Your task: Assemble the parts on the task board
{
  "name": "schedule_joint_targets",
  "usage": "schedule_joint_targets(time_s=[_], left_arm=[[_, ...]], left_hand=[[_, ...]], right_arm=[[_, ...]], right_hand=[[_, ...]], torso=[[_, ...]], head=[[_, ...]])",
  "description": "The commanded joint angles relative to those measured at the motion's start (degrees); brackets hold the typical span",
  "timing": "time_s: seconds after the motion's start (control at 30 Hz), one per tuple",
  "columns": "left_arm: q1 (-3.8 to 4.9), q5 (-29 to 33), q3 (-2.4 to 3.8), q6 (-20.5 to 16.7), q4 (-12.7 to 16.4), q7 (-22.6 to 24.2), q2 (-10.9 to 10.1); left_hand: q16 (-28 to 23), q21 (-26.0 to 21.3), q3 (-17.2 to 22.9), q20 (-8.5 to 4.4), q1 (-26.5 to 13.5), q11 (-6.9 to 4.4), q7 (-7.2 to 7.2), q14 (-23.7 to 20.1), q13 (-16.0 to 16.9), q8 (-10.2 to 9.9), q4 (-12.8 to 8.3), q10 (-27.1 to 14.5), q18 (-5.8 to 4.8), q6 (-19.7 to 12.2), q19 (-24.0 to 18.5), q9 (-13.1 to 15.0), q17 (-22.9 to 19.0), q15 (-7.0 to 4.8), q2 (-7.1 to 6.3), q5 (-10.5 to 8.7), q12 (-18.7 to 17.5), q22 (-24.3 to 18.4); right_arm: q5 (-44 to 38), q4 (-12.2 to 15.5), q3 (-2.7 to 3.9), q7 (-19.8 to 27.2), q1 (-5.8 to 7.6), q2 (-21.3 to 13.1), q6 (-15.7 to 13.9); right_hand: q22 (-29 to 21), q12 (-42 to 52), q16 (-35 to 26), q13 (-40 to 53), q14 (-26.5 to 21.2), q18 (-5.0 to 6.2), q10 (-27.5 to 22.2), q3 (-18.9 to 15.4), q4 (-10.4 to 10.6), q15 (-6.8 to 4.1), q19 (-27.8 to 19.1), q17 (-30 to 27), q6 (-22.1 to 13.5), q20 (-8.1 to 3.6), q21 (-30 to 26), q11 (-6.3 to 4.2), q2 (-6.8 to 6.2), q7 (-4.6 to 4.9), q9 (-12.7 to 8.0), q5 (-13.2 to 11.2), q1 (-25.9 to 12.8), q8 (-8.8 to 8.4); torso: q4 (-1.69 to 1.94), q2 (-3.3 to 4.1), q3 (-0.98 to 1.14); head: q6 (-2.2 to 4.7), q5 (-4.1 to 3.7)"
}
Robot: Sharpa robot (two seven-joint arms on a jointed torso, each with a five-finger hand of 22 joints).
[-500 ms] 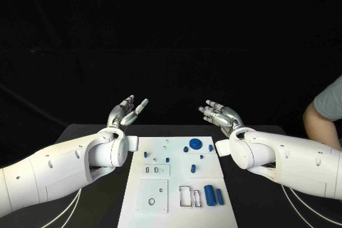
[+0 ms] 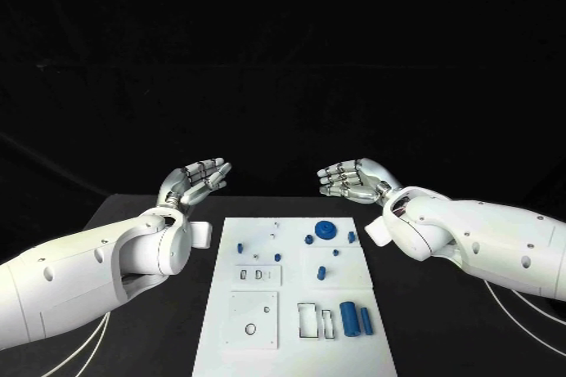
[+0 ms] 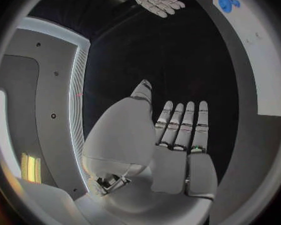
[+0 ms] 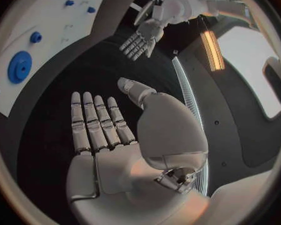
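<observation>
We log the task board (image 2: 295, 328) flat on the black worktop (image 2: 154, 344), running from centre toward 6 o'clock in the head view. Both hands hover beyond its far end, well apart from it. The left hand (image 2: 196, 181), at about 10 o'clock from the board's middle, is spread with fingers straight and holds nothing. The right hand (image 2: 355, 181), at about 1 o'clock, is palm-inward with fingers apart and slightly bent, also holding nothing.

On the board: a blue disc (image 2: 325, 226) near the far end, several small blue pegs (image 2: 277, 256) scattered around mid-board, and two blue cylinders (image 2: 350, 318) lying side by side at about 5 o'clock, just beside two narrow outlined slots (image 2: 307, 320). Nothing stands between either hand and the parts.
</observation>
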Motion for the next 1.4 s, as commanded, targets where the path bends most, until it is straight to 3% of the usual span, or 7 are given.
schedule_joint_targets(time_s=[0.03, 0.3, 0.6, 0.73, 0.93, 1.0, 1.4], left_arm=[[0.37, -2.7, 0.1, 5.0, 1.6, -0.4, -0.5], [0.84, -4.7, 0.42, 7.5, 5.6, -0.9, -2.8], [0.92, -5.2, 0.85, 8.5, 10.0, -1.5, -4.7], [0.93, -5.3, 0.93, 8.7, 11.4, -1.7, -5.2], [0.93, -4.9, 1.07, 8.9, 12.9, -1.9, -5.7], [0.94, -4.6, 1.1, 9.0, 13.2, -2.0, -5.9], [0.99, -4.0, 1.21, 9.2, 14.0, -2.2, -6.5]], left_hand=[[5.1, 5.4, -0.5, -0.92, 4.3, 0.02, 2.9, 17.4, 0.8, 4.5, -0.6, 17.7, 1.69, 11.7, 13.6, 2.9, 4.2, -1.41, 0.75, 0.67, 1.6, 1.4], [5.4, 5.5, -0.7, -1.63, 5.5, -0.28, 2.35, 20.2, 0.8, 4.5, -0.4, 20.0, 1.64, 12.7, 16.0, 3.5, 5.7, -2.07, 0.67, 0.69, 0.9, 0.9], [4.8, 5.4, -1.0, -1.69, 5.5, -0.33, 2.31, 20.0, 0.8, 4.4, -0.1, 20.8, 1.6, 13.0, 16.5, 3.7, 6.1, -2.06, 0.38, 0.6, 0.6, 0.6], [4.5, 5.3, -1.1, -1.68, 5.4, -0.3, 2.41, 19.7, 0.8, 4.3, 0.0, 20.7, 1.57, 12.8, 16.7, 3.8, 6.2, -2.0, 0.31, 0.54, 0.3, 0.5], [4.0, 5.1, -1.4, -1.63, 5.3, -0.21, 2.58, 19.2, 0.7, 4.1, 0.2, 20.5, 1.51, 12.6, 16.8, 3.8, 6.3, -1.87, 0.25, 0.49, -0.2, 0.3], [3.8, 5.0, -1.5, -1.6, 5.3, -0.19, 2.63, 19.0, 0.7, 4.0, 0.2, 20.5, 1.5, 12.5, 16.8, 3.8, 6.4, -1.82, 0.26, 0.48, -0.3, 0.3], [3.4, 4.8, -1.6, -1.54, 5.2, -0.14, 2.74, 18.6, 0.7, 3.8, 0.3, 20.3, 1.46, 12.3, 16.8, 3.9, 6.4, -1.71, 0.27, 0.46, -0.7, 0.1]], right_arm=[[-20.2, 0.3, -0.11, -5.3, 0.29, -0.1, 1.7], [-34.2, 1.2, 0.02, -10.8, 1.42, -0.5, 5.0], [-49.9, 1.9, 0.1, -17.1, 1.83, 0.5, 7.7], [-54.4, 1.5, 0.1, -19.0, 1.66, 1.4, 8.3], [-57.8, 0.9, 0.09, -20.8, 1.24, 2.4, 9.6], [-58.6, 0.7, 0.08, -21.3, 1.11, 2.8, 10.1], [-60.8, -0.3, 0.04, -23.2, 0.35, 3.7, 12.5]], right_hand=[[0.5, 0.5, 2.2, 0.3, 9.9, 2.42, 9.9, 0.0, -2.7, -2.36, 8.2, 2.7, 8.0, -0.85, 2.3, -2.08, -1.06, 2.11, 2.1, -0.7, 1.4, 3.05], [1.7, 0.1, 4.5, 0.9, 16.8, 2.44, 16.0, 0.1, -2.8, -4.89, 13.6, 6.9, 10.3, -3.29, 5.0, -4.04, -2.16, 0.49, 4.1, -1.0, 0.1, 3.9], [8.6, -1.6, 16.3, 3.6, 30.7, 2.24, 22.6, -0.6, -1.9, -9.95, 24.1, 20.4, 12.0, -8.7, 16.4, -7.1, -4.53, -1.78, 8.4, -1.5, -1.2, 4.4], [14.8, -2.8, 28.7, 5.6, 31.6, 1.92, 21.5, 0.0, -1.5, -10.42, 24.4, 30.1, 11.7, -9.54, 24.3, -7.14, -5.62, -1.94, 10.6, -0.3, -1.7, 3.51], [23.7, -2.8, 44.8, 7.7, 32.0, 1.95, 18.9, 0.3, -0.6, -9.81, 22.0, 40.5, 10.8, -9.2, 33.8, -6.77, -6.35, -1.44, 13.0, -0.2, -2.2, 2.42], [31.3, -2.7, 50.9, 8.3, 33.7, 1.1, 18.3, 0.1, -0.4, -9.65, 24.3, 45.2, 10.7, -9.1, 40.1, -6.68, -6.38, -1.38, 13.6, -0.2, -2.1, 2.15], [50.7, -2.6, 64.2, 9.6, 38.1, -1.59, 17.3, -0.3, 0.3, -9.68, 31.7, 57.1, 10.7, -8.79, 55.2, -6.63, -6.35, -1.47, 15.2, 0.2, -1.9, 1.59]], torso=[[0.41, 1.91, 0.12], [0.91, 3.56, 0.17], [1.77, 5.49, 0.27], [2.01, 6.11, 0.33], [2.23, 6.95, 0.38], [2.31, 7.12, 0.41], [2.69, 7.92, 0.56]], head=[[0.15, -0.22], [0.3, -0.72], [0.16, -1.24], [0.18, -1.44], [0.19, -1.56], [0.17, -1.63], [0.06, -1.76]])
